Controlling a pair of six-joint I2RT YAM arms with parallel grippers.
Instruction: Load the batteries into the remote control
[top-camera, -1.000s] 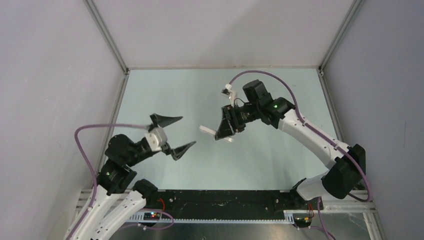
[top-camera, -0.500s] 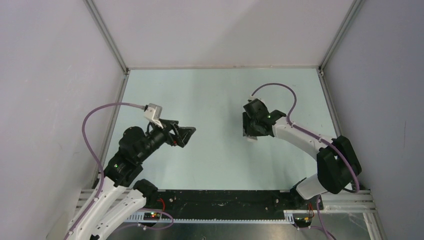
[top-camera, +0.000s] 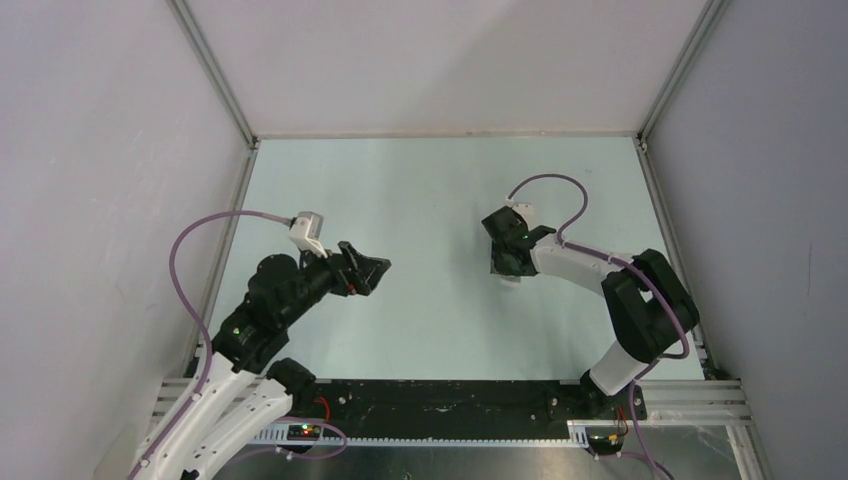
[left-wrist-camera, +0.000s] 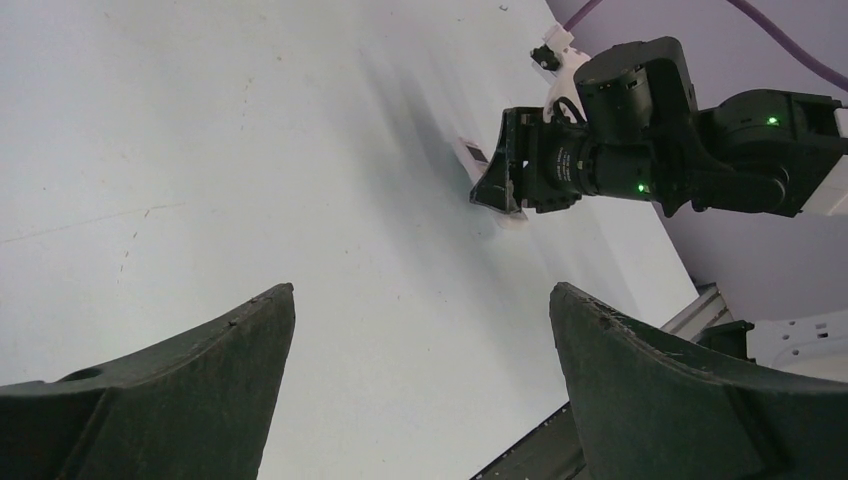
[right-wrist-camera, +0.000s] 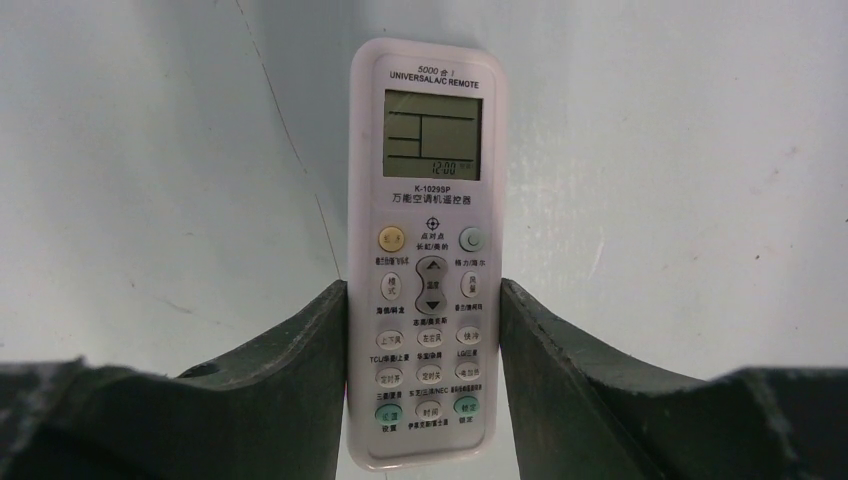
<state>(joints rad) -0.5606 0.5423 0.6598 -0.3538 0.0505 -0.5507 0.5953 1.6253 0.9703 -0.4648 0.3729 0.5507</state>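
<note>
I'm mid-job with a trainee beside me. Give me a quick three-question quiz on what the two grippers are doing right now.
1. True or false: the left gripper has its jaws shut on a battery.
2. What sits between the jaws of the right gripper? A) a blue battery B) the remote control C) nothing
3. Fill in: in the right wrist view, the display reads the time ____.

Key
1. False. The jaws stand wide apart with only bare table between them.
2. B. The jaws grip its two long sides, with its button face toward the wrist camera.
3. 12:00
</note>
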